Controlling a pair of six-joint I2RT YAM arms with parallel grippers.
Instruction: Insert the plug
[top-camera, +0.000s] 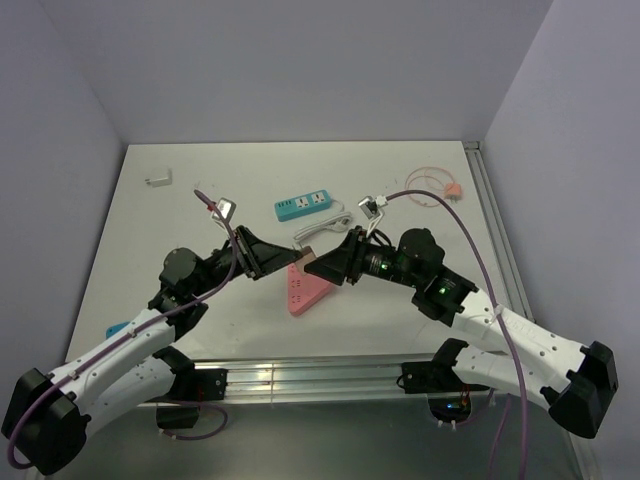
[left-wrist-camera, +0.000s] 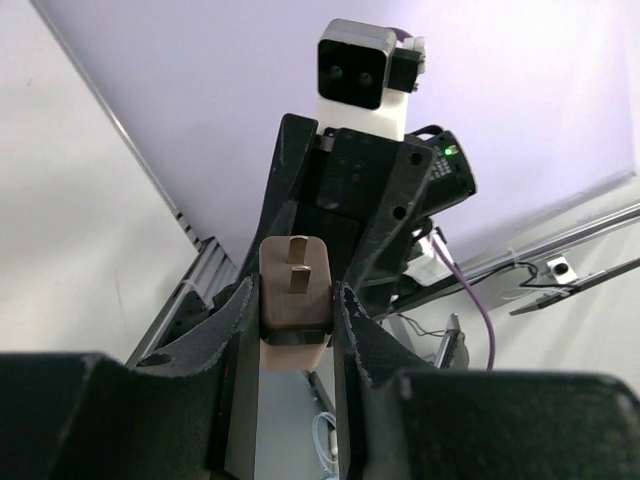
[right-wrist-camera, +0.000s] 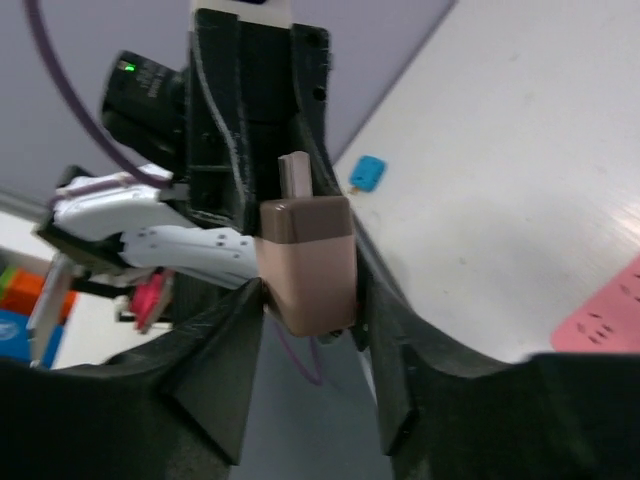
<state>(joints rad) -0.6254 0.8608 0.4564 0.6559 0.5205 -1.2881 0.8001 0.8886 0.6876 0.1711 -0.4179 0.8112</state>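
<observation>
- Not yet inserted: the plug (left-wrist-camera: 294, 300) hung in the air above the pink power strip (top-camera: 305, 292) on the bench (top-camera: 200, 220), its prongs bare.
- The left gripper (left-wrist-camera: 295, 293) and right gripper (right-wrist-camera: 307, 287) stood nose to nose, each with its jaws closed against the plug's sides, which I read as a handover.
- Still to do, as I judged it: one arm lets go, and the other aims the prongs and presses them into a socket.
- Both arms reached forward and inward, wrists angled toward each other.

Pale lavender walls (top-camera: 300, 60) are enclosing a white table (top-camera: 200, 215) on its left, far and right sides. A metal rail (top-camera: 300, 378) is running along the near edge. Soft light is falling evenly.
</observation>
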